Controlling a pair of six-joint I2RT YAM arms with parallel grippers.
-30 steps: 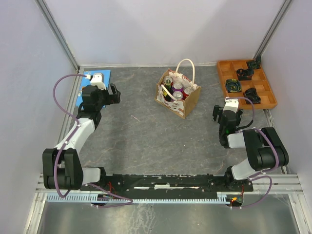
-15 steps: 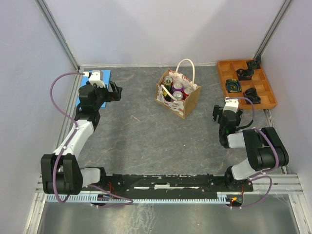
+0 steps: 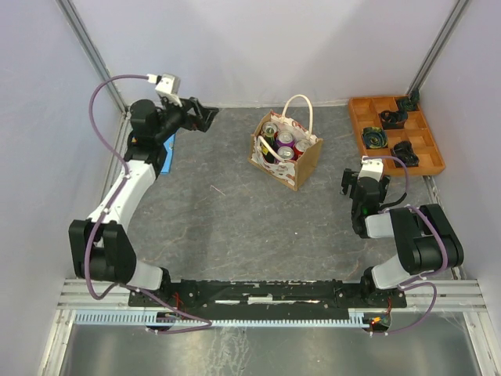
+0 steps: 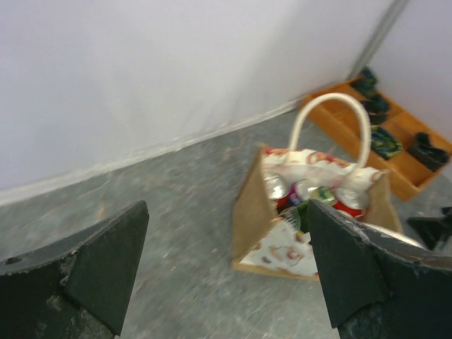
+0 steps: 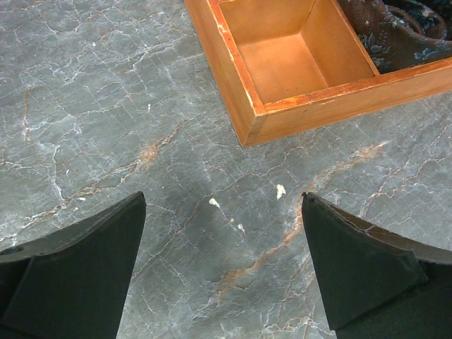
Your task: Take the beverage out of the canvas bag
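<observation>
Top external view: bench seen from above, arm bases at the near edge, the things toward the far edge.
Left tool (image 3: 205, 116): raised near the far left corner and aimed right, toward the bag. Its fingers are wide apart with nothing between them.
Blue pad (image 3: 170, 146): flat by the left edge, partly hidden under the left arm.
Bag (image 3: 286, 153): upright near the middle of the far edge, well apart from both tools, mouth open.
Cans (image 3: 283, 141): several stand packed together inside the bag, tops showing. None is out yet.
Handle (image 3: 298, 110): a white loop arching over the far side of the bag's mouth.
Left wrist view: blurred. The bag (image 4: 254, 212) sits between the fingers' line of sight, ahead of and below the tool (image 4: 227, 212).
Right tool (image 3: 365, 182): low near the right edge, just short of the tray. The right wrist view shows its fingers apart over bare bench (image 5: 222, 201).
Tray (image 3: 356, 117): far right corner, with dark items in some compartments.
Risk, snag: a finger could catch the handle loop or the bag's rim and drag or tip the light bag.
Risk, crowding: the cans touch, so the fingers may not fit around one and could jam or lift a neighbour.
Risk, lift: a can rubbing the wall may carry the bag up with it, since nothing holds the bag down.
</observation>
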